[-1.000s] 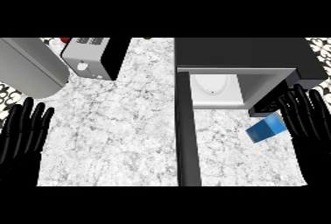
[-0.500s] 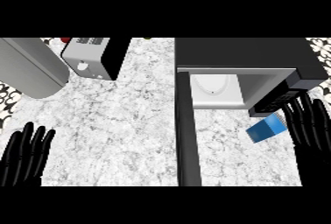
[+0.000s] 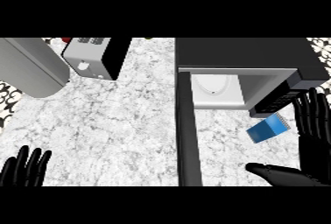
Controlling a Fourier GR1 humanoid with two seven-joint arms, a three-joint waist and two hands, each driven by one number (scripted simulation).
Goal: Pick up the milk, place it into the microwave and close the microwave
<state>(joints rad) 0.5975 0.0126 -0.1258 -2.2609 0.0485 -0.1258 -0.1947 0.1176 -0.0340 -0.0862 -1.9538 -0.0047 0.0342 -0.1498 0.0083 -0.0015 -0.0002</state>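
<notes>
1 milk carton (image 3: 267, 129) lies by 1 open microwave (image 3: 245, 54) and right hand (image 3: 315, 153).

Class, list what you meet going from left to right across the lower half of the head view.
In order: left hand → open microwave door → milk carton → right hand.

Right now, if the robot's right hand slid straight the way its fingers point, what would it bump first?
The right hand would probably meet the microwave at its dark control panel just beyond it, though height is unclear from above. The milk lies left of that line.
</notes>
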